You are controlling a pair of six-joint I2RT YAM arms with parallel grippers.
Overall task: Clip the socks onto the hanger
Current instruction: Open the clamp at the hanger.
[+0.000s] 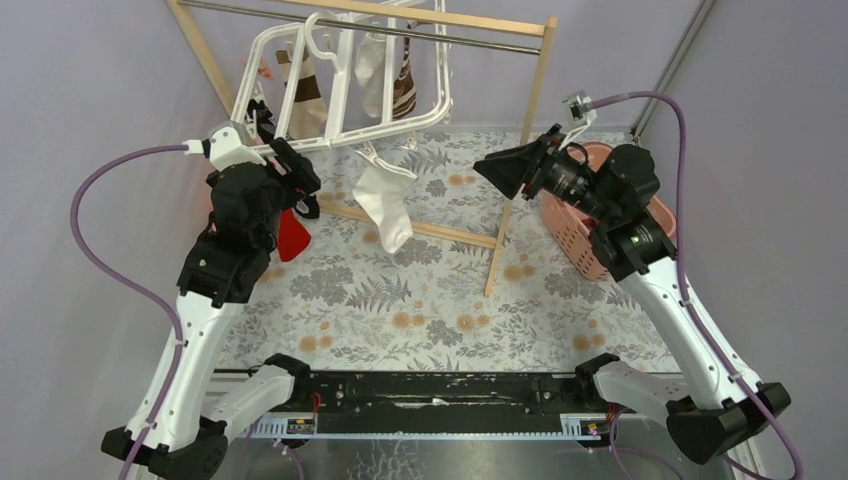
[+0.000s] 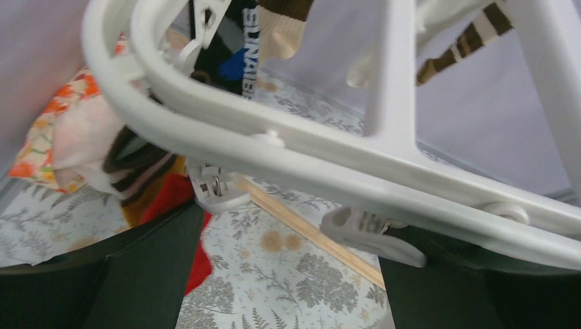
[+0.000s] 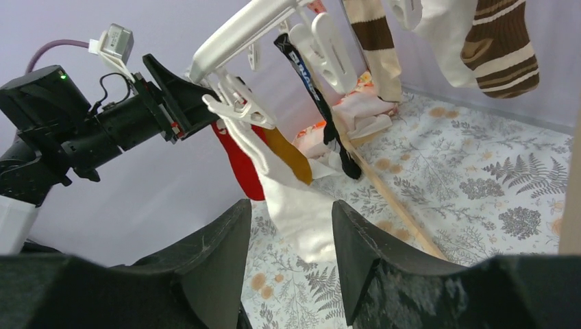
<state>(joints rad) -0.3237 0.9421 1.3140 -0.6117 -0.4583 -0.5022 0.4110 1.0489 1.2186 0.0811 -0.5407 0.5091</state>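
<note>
Hanger across left gripper (jaws apart)

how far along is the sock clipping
Done: several socks hang clipped from the hanger, including a white sock. In hand: nothing; left gripper sits at the hanger's rim, right gripper open and empty. Left: cannot tell, the pink basket's inside is hidden.

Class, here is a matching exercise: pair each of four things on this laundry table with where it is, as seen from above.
1 white sock
2 red sock
3 pink basket
4 hanger

A behind the right arm
B dangling in the open between the two arms
C partly hidden by the left arm
D hung on the wooden rack

Pairs: 1-B, 2-C, 3-A, 4-D
</note>
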